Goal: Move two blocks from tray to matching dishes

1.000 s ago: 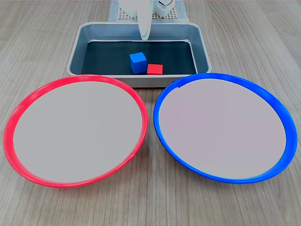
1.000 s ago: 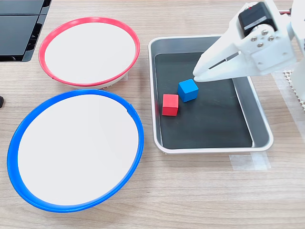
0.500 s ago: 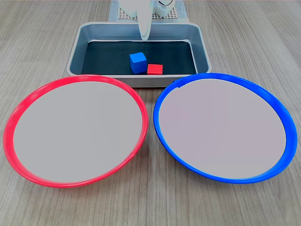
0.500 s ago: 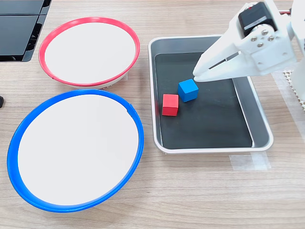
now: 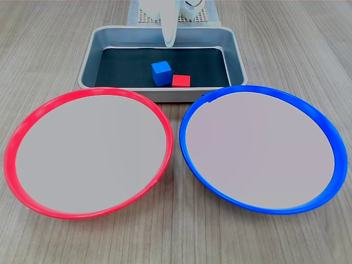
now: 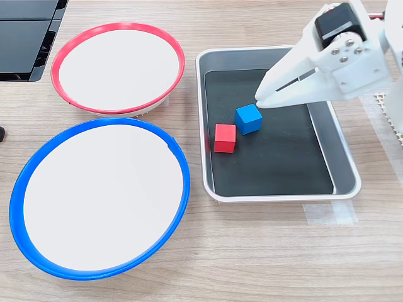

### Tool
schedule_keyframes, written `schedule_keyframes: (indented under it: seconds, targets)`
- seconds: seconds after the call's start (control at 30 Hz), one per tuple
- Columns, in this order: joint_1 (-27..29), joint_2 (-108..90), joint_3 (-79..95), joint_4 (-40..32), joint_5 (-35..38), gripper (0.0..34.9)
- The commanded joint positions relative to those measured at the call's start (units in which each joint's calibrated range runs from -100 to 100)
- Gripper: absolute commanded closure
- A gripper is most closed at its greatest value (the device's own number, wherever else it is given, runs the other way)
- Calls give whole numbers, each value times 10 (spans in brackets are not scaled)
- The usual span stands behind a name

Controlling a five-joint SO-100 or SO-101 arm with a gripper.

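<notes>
Inside the rectangular grey metal tray [image 6: 345, 165], on its dark bottom, the small bright blue cube [image 6: 249, 119] and the similar-sized red cube [image 6: 225, 138] sit just beside each other, near the wall facing the dishes. The white plastic gripper [image 6: 259, 97] hangs above the tray, tip close over the blue cube without touching it; its jaws appear closed together and hold nothing. The round red-rimmed dish [image 5: 33, 118] and the round blue-rimmed dish [image 5: 324, 124] both lie bare on the wooden table [image 6: 264, 264]. Judged from this, no transfer is complete: both cubes remain to be moved.
</notes>
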State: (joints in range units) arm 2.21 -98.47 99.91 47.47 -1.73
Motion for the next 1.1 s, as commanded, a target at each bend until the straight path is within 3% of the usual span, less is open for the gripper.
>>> schedule_keyframes:
  seconds: [0.0,0.07,0.23,0.27,0.5,0.8,1.07]
  targets:
    - [18,90,-66,-5,-25,346]
    - [30,179,-153,3,-4,336]
    - [52,458,-374,74,87,176]
    - [54,500,-401,81,100,170]
    - [41,753,-520,86,183,196]
    - [26,854,-605,155,223,203]
    - [28,893,-613,141,234,208]
